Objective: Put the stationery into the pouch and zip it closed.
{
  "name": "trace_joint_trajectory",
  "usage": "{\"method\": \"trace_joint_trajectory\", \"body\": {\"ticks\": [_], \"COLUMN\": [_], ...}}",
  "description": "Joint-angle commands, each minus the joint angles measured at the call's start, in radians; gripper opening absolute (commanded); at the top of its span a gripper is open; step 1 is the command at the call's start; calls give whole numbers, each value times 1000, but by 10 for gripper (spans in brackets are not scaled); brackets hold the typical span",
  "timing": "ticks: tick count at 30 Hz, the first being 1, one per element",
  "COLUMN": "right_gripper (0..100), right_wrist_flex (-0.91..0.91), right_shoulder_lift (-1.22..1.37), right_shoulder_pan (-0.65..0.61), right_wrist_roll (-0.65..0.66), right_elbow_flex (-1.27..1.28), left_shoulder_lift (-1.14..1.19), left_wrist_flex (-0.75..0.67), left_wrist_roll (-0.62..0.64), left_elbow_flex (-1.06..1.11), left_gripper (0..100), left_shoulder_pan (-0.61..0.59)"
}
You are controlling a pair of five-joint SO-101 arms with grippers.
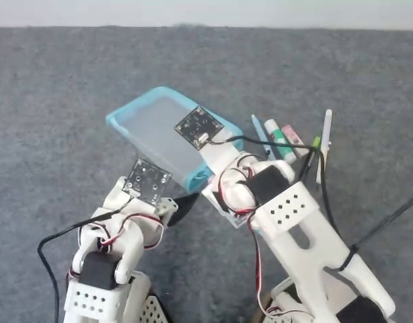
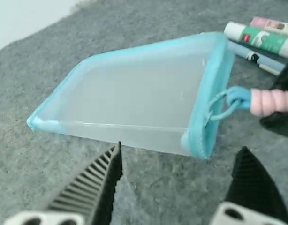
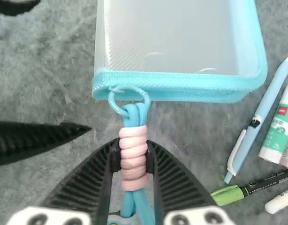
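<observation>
Hovering w/ jaws spread wide and nothing between them, the left gripper [image 2: 180, 154] sits just short of the pouch's [image 2: 134, 89] long side, near but not touching. The pouch is held by its cord, with the corded end raised off the grey worktop [image 1: 58, 101], and looks empty thru its clear wall. Its long axis runs straight away from the right gripper [image 3: 133, 147], which is pinched on the pink-wrapped pull cord [image 3: 133, 136]. That cord hangs off the zip ring [image 3: 127, 96] at the pouch's short end, near one corner. So I'd judge any zip move starts across that end, w/ the left gripper nearer the body to steady it.

Right of the pouch, outside it, lie a light-blue pen [image 3: 256, 122], a glue stick [image 3: 280, 129] and a green-capped marker [image 3: 247, 190], at differing angles.

Hard to tell whether the zip is open or shut. In the high view the right arm covers the pouch's near end. The glue stick and marker are cut off at the right wrist view's edge.
</observation>
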Motion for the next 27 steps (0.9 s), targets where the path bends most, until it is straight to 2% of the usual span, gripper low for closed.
{"method": "trace_joint_trajectory", "body": {"ticks": [1,8,13,18,23,27], "right_gripper": [6,6,6,6,6,6], "right_wrist_flex": [42,48,87,134,142,136], "right_shoulder_lift": [-25,-27,-51,-168,-269,-291], "right_shoulder_pan": [-10,-10,-10,-7,-1,-1], "right_wrist_roll": [-11,-6,25,31,91,97], "right_elbow_flex": [-87,-83,-84,-69,20,80], "left_shoulder_lift": [80,213,307,353,365,367], "left_wrist_flex": [-75,-201,-267,-307,-330,-333], "left_wrist_roll": [-11,-11,-11,-12,-12,-11], "left_elbow_flex": [-13,-13,-16,-16,-21,-21], "left_gripper": [352,352,352,352,352,352], "left_shoulder_pan": [5,-66,-72,-78,-160,-169]}}
